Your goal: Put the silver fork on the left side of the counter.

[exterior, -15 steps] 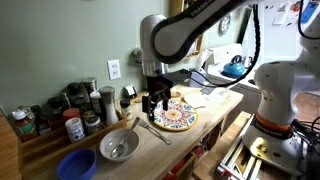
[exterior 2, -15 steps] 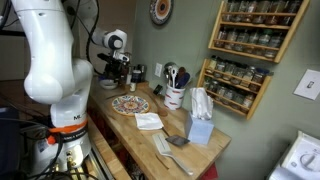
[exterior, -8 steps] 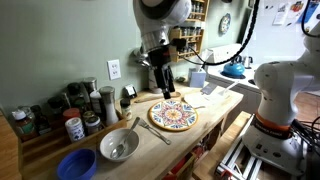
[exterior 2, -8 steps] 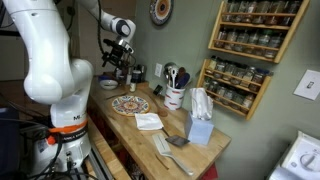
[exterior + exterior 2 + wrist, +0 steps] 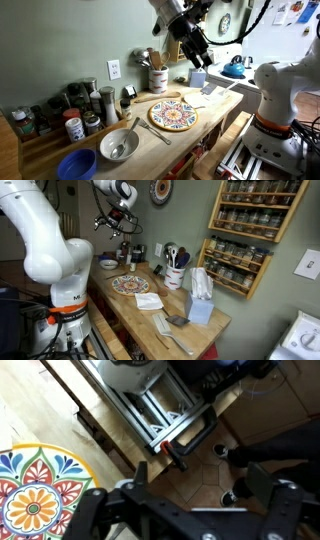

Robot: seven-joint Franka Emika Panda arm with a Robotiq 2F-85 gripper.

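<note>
Blue bowl (image 5: 76,165): far left on counter (image 5: 208,112), near front edge, in an ext. view.
Jars (image 5: 70,125): row w/ bottles behind blue bowl, along wall.
White bowl (image 5: 118,146): just right of blue bowl; spoon (image 5: 117,150) lay inside.
Silver fork (image 5: 155,132): lay flat on counter, diagonal, btwn white bowl and patterned plate, just beside plate's rim.
Patterned plate (image 5: 173,114): sat mid-counter; also showed at left of wrist view (image 5: 35,495).
Gripper (image 5: 197,52): hung high above counter, tilted, well apart from fork; seen high in both ext. views (image 5: 112,220). Wrist view (image 5: 185,510) showed fingers (image 5: 92,508) spread wide, empty.
Napkin (image 5: 215,97): lay right of plate.
</note>
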